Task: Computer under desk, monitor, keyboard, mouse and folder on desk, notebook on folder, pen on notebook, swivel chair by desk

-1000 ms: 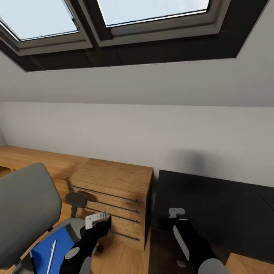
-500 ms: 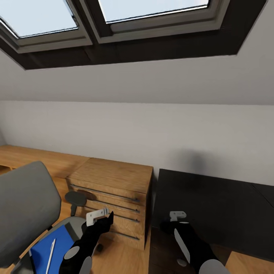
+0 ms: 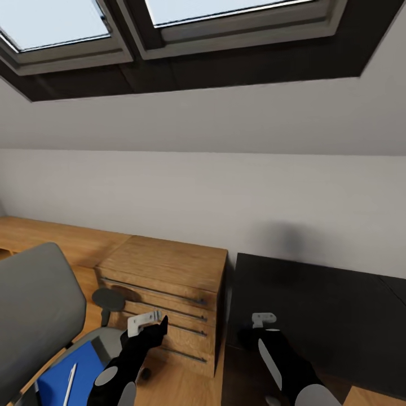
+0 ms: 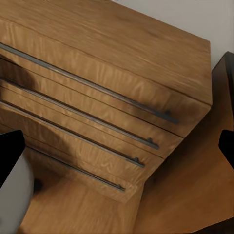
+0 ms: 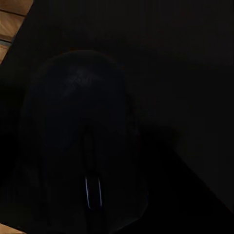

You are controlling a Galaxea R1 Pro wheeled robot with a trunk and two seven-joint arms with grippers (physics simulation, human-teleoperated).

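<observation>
Since the earlier frame the camera has drifted; the folder [image 3: 65,376] with the pen [image 3: 70,384] remains on the swivel chair [image 3: 39,316] seat, awaiting transfer. The mouse [image 5: 83,156] is held in the right gripper [image 3: 263,319], above the black surface. Finger state of the left gripper cannot be told.

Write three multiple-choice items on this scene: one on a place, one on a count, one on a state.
1. Where does the blue folder lie?
A. on the swivel chair seat
B. on the wooden drawer unit
C. on the floor

2. How many long bar handles does the drawer unit show?
A. one
B. four
C. seven

3. What lies on the folder?
A. a mug
B. nothing
C. a pen

Key: 1 A, blue sheet rests on the grey seat; 2 B, left wrist view shows four bars; 3 C, a pale stick lies across it.
</observation>
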